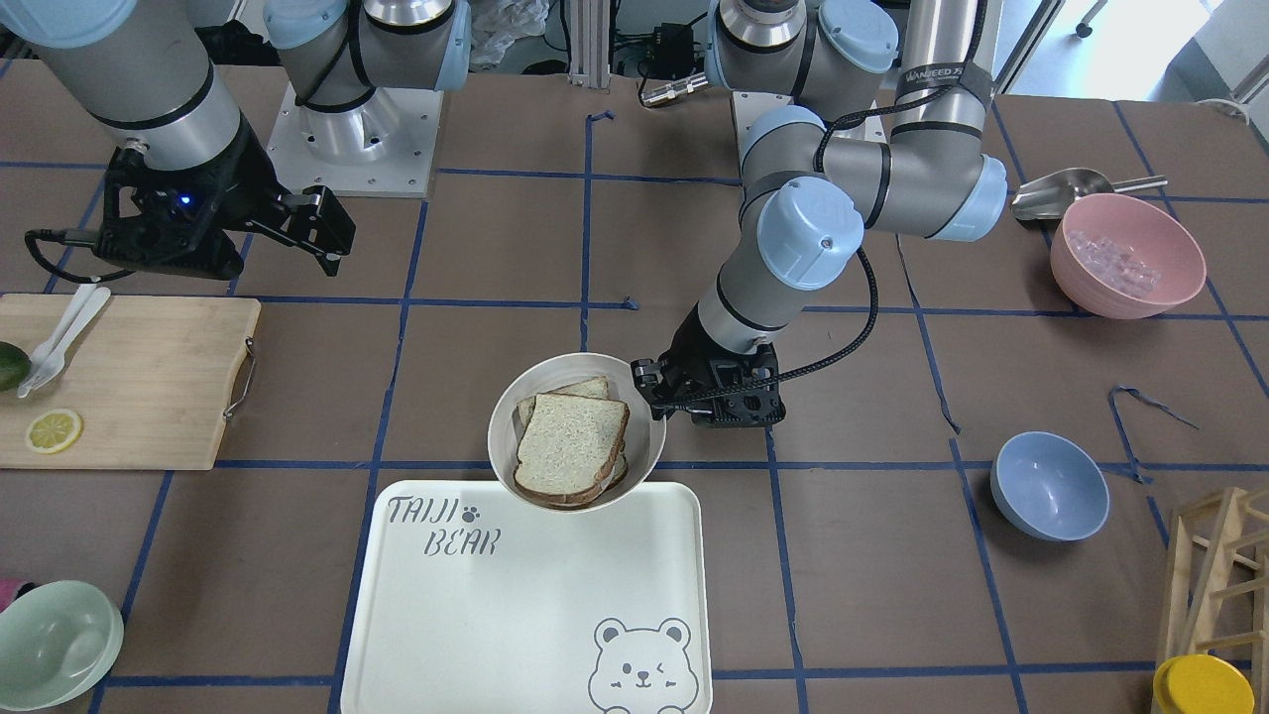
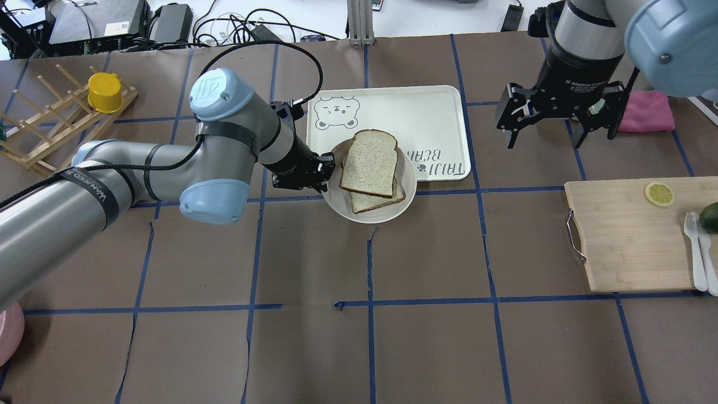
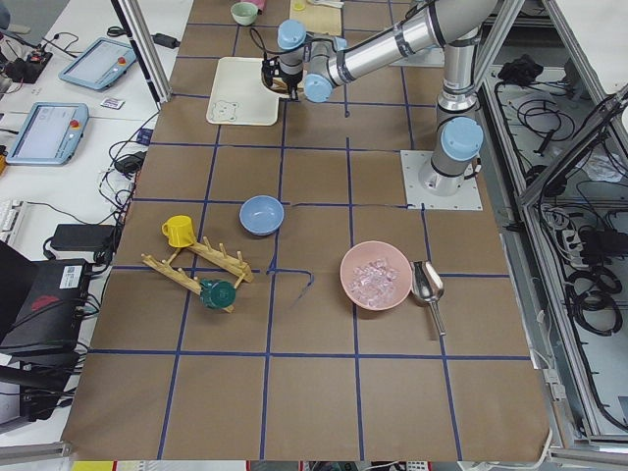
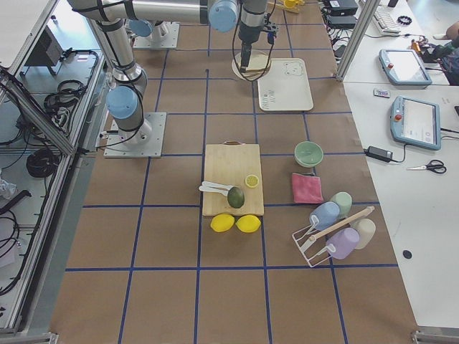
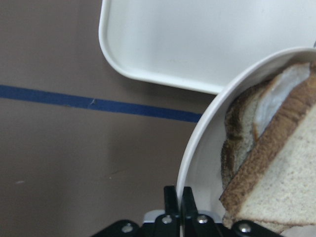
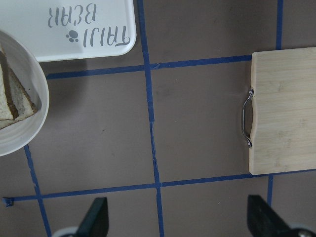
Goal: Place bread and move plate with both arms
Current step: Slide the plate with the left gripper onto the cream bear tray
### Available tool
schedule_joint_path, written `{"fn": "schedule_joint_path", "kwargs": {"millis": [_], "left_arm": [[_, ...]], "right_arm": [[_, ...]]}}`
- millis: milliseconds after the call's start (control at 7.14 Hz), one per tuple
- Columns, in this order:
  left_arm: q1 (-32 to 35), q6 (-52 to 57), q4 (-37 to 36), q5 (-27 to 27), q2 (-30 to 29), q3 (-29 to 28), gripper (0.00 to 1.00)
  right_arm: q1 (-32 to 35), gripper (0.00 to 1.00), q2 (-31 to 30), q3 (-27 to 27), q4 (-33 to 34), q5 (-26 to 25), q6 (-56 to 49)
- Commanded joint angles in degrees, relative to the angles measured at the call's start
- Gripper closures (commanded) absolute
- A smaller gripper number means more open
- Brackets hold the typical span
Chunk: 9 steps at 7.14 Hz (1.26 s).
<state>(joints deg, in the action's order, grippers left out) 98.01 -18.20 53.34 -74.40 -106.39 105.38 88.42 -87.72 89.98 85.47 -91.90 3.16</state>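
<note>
front-facing view: the left gripper [image 1: 649, 390] is clamped on the rim of the plate [image 1: 503, 421]. the plate overlaps the robot-side edge of the tray [image 1: 525, 605]; whether it rests there or is held just above cannot be told. the bread [image 1: 572, 443] lies in the plate, on top of a second slice [image 1: 585, 388]. the right gripper [image 1: 322, 238] hangs well apart from the tray, out toward the robot's right, its fingers spread and holding nothing.

overhead view: the plate covers part of the tray's near edge, on the half away from the lettering, and the bread's rounded top points over the tray. the cutting board [image 2: 628, 235] (with a lemon slice [image 2: 659, 194] on it) sits well to the tray's right and nearer the robot.

side views: both grippers are too small to judge.

left wrist view: two thin black fingers [image 5: 170, 197] sit pressed together on the plate's rim, beside one rounded tray corner.

right wrist view: the fingertips [image 6: 96, 217] stand wide apart over the brown table [image 6: 197, 123], on the robot side of the tray's lettered corner.
</note>
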Motion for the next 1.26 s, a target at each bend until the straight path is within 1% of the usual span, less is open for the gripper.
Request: {"fn": "schedule_joint_path", "kwargs": {"millis": [0, 140, 280, 420, 560, 700, 980, 1120], "left_arm": [[-0.19, 3.07, 8.61, -1.71, -4.33, -12.70, 0.93], [-0.19, 2.30, 8.10, -1.19, -8.71, -16.05, 0.93], [-0.19, 1.95, 7.92, -1.01, -14.06, -21.31, 0.93], [-0.19, 2.03, 8.09, -1.01, -17.68, -26.75, 0.93], [-0.19, 2.03, 8.01, -0.92, -20.59, -29.07, 0.93], [-0.19, 2.03, 7.48, 0.04, -22.79, -29.27, 0.93], [-0.10, 2.03, 7.13, 0.31, -23.69, -28.75, 0.92], [-0.10, 2.03, 7.13, 0.31, -23.95, -28.57, 0.86]], "right_arm": [[0.00, 0.00, 0.00, 0.37, -0.04, -0.03, 0.00], [0.00, 0.00, 0.00, 0.37, 0.04, -0.03, 0.00], [0.00, 0.00, 0.00, 0.37, -0.04, -0.12, 0.00], [0.00, 0.00, 0.00, 0.37, -0.04, -0.12, 0.09], [0.00, 0.00, 0.00, 0.37, 0.04, -0.12, 0.00], [0.00, 0.00, 0.00, 0.37, 0.04, -0.12, 0.09], [0.00, 0.00, 0.00, 0.37, 0.04, -0.12, 0.09], [0.00, 0.00, 0.00, 0.37, 0.04, -0.12, 0.09]]}}
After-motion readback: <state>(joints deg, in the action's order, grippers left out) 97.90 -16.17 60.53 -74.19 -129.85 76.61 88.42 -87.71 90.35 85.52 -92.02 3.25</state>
